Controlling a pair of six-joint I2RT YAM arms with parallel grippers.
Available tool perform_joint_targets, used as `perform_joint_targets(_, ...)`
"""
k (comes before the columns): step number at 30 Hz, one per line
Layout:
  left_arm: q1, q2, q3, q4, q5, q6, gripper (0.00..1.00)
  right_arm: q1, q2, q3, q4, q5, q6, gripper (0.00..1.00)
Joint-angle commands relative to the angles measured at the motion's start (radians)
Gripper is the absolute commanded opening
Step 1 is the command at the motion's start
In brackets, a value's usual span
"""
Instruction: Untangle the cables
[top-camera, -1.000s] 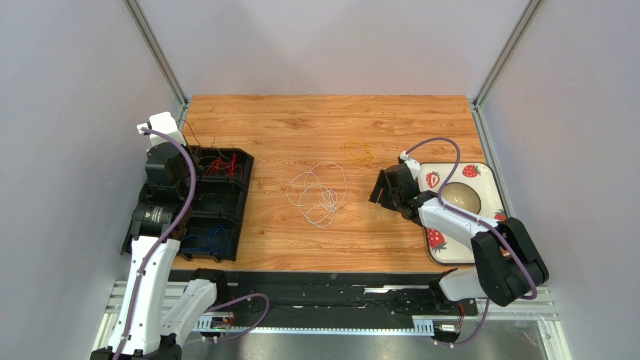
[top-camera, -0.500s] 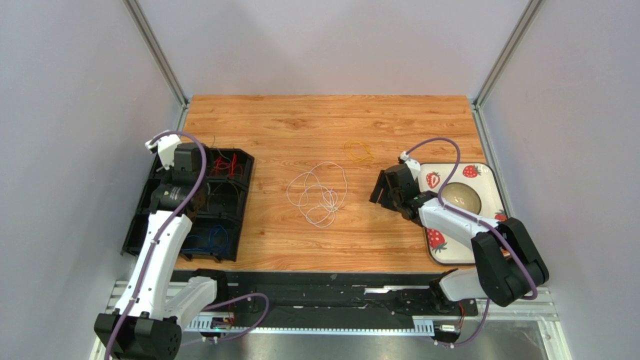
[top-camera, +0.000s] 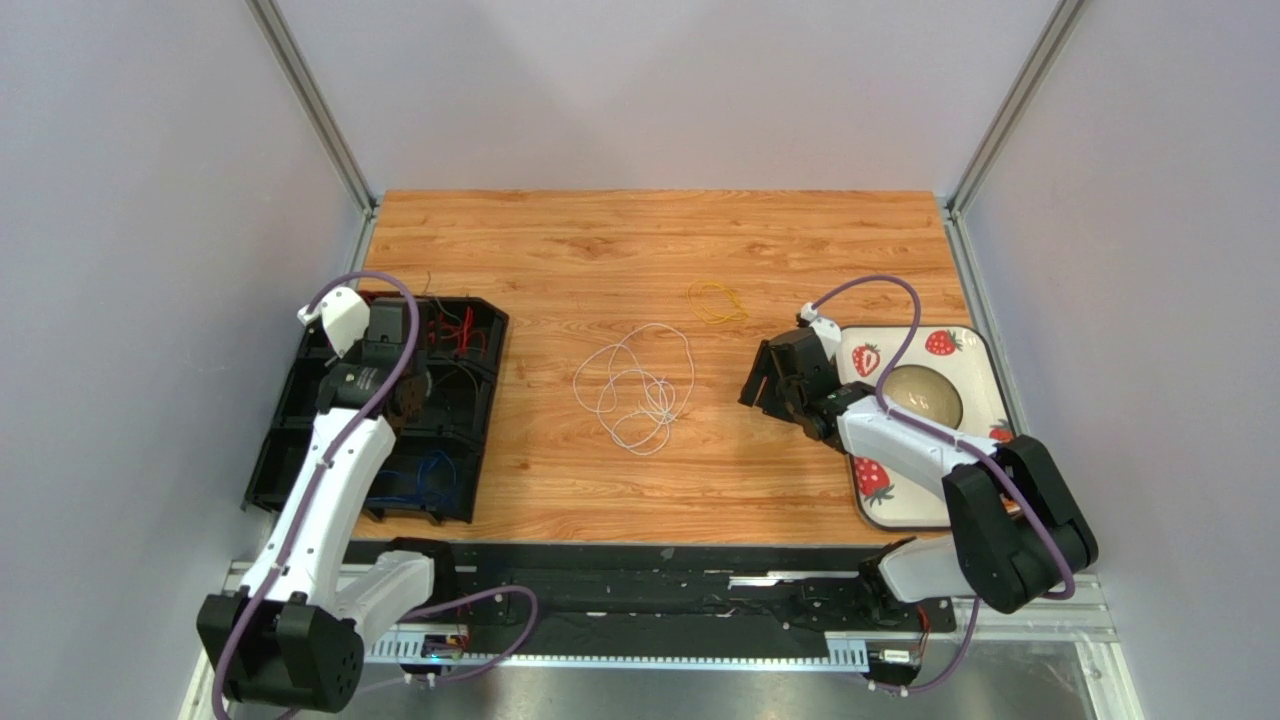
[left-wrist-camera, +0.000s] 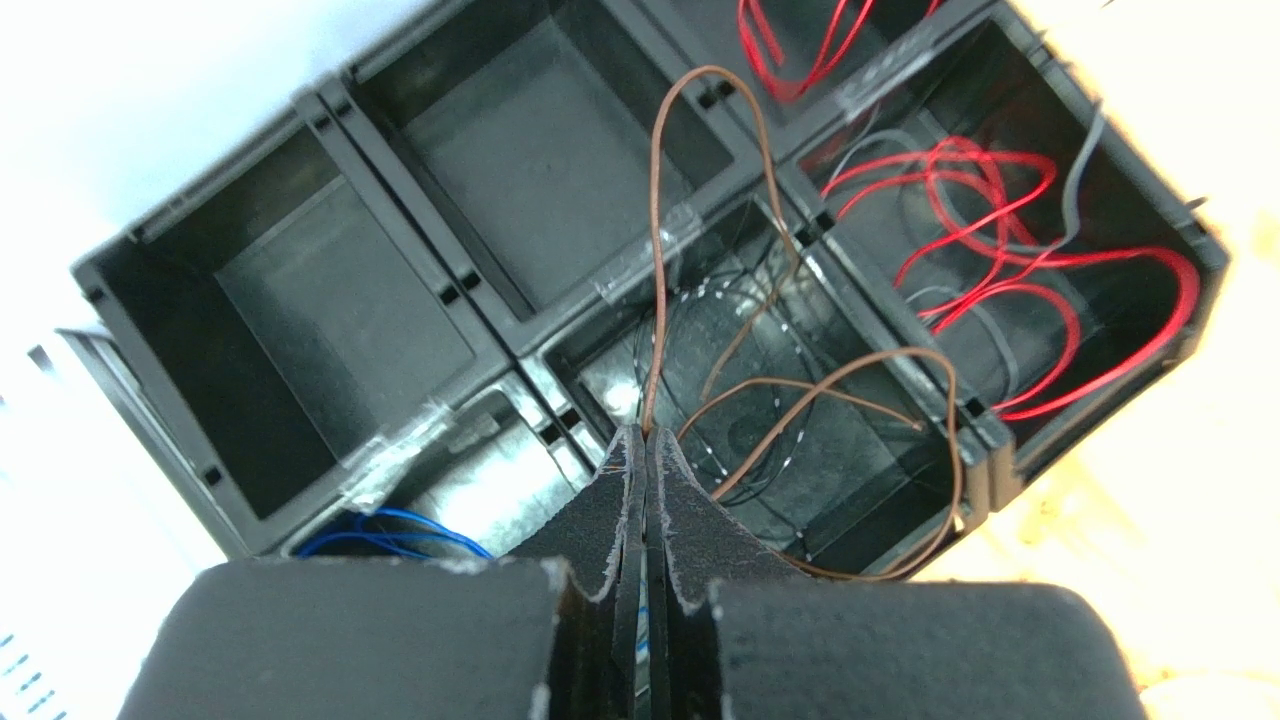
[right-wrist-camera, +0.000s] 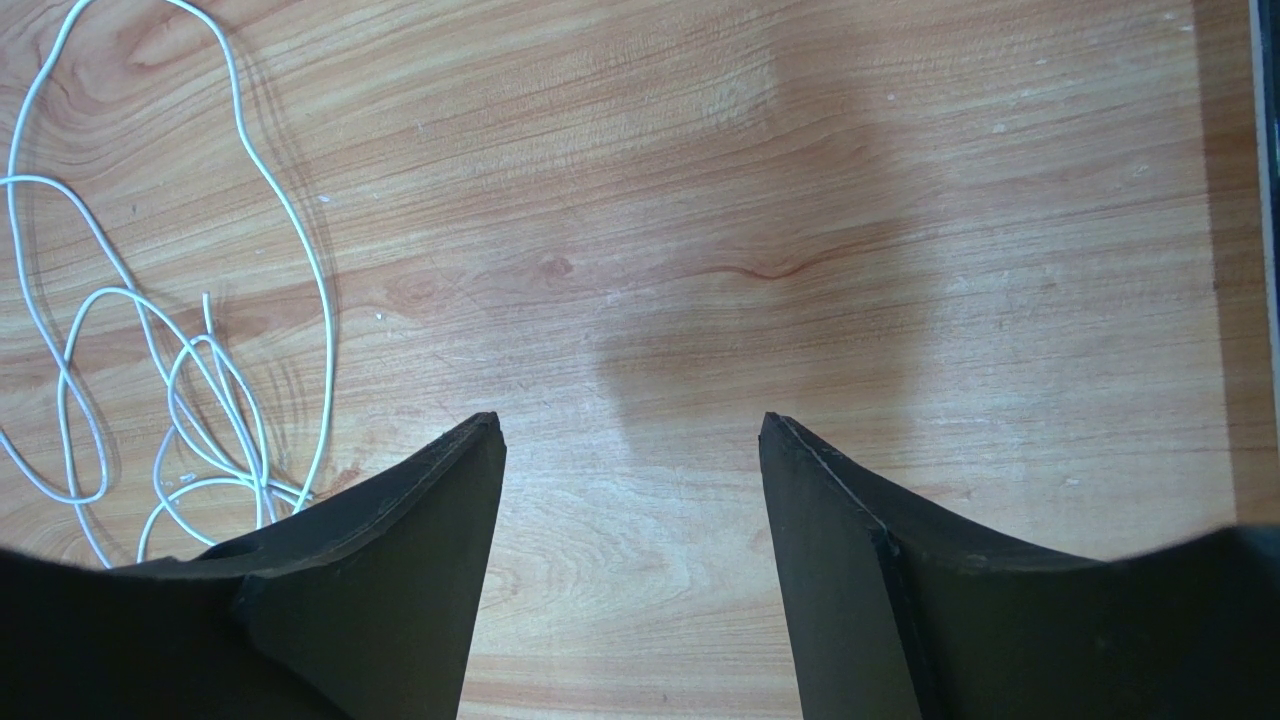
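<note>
My left gripper (left-wrist-camera: 646, 435) is shut on a thin brown cable (left-wrist-camera: 759, 165), which arches up from the fingertips and loops down into a middle compartment of the black tray (left-wrist-camera: 496, 323). Red cables (left-wrist-camera: 992, 225) fill the tray's far compartments and blue cables (left-wrist-camera: 383, 528) lie in a near one. In the top view the left gripper (top-camera: 403, 393) hangs over the tray (top-camera: 301, 435). A white cable tangle (top-camera: 639, 387) lies mid-table, with a small yellow cable (top-camera: 717, 303) beyond it. My right gripper (top-camera: 759, 383) stands open and holds nothing, right of the white cable (right-wrist-camera: 196, 375).
A strawberry-patterned plate (top-camera: 962, 360) carrying a pale bowl (top-camera: 920, 395) sits at the right edge, under the right arm. Grey walls close in both sides. Thin dark wires (left-wrist-camera: 721, 323) lie in the tray's middle compartment.
My left arm has swung from the tray's far left corner toward the near side and now hangs over the tray's middle. The right arm has not moved.
</note>
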Motion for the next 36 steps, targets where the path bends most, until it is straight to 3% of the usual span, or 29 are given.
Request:
perform_joint_targets(1, 0.007, 0.063, -0.032, 0.033, 0.026, -0.075, 0.00, -0.005, -0.008, 0.011, 0.034, 0.003, -0.011, 0.67)
perform_joint_targets(7, 0.006, 0.137, -0.049, 0.065, 0.065, -0.096, 0.00, -0.003, -0.008, 0.011, 0.034, 0.003, -0.011, 0.67)
perform_joint_targets(11, 0.006, 0.164, -0.090, 0.189, 0.196, -0.027, 0.00, -0.003, -0.006, 0.013, 0.032, 0.002, -0.011, 0.67)
perform_joint_targets(17, 0.006, 0.223, -0.091, 0.214, 0.273, -0.033, 0.00, -0.003, -0.006, 0.013, 0.032, 0.000, -0.013, 0.66)
perform_joint_targets(20, 0.006, 0.165, -0.111, 0.250, 0.298, -0.015, 0.10, -0.003, -0.004, 0.014, 0.030, 0.002, -0.013, 0.66)
perform_joint_targets(24, 0.006, 0.090, -0.115, 0.238, 0.273, -0.001, 0.41, -0.005, -0.004, 0.014, 0.030, 0.003, -0.013, 0.66)
perform_joint_targets(30, 0.006, -0.032, -0.102, 0.180, 0.190, -0.015, 0.49, -0.003, -0.004, 0.016, 0.030, 0.002, -0.011, 0.66)
perform_joint_targets(34, -0.005, -0.059, -0.086, 0.194, 0.253, 0.057, 0.45, -0.005, -0.004, 0.014, 0.030, 0.000, -0.011, 0.66)
perform_joint_targets(36, -0.069, -0.049, -0.072, 0.197, 0.244, 0.097, 0.45, -0.003, -0.004, 0.014, 0.030, 0.003, -0.010, 0.66)
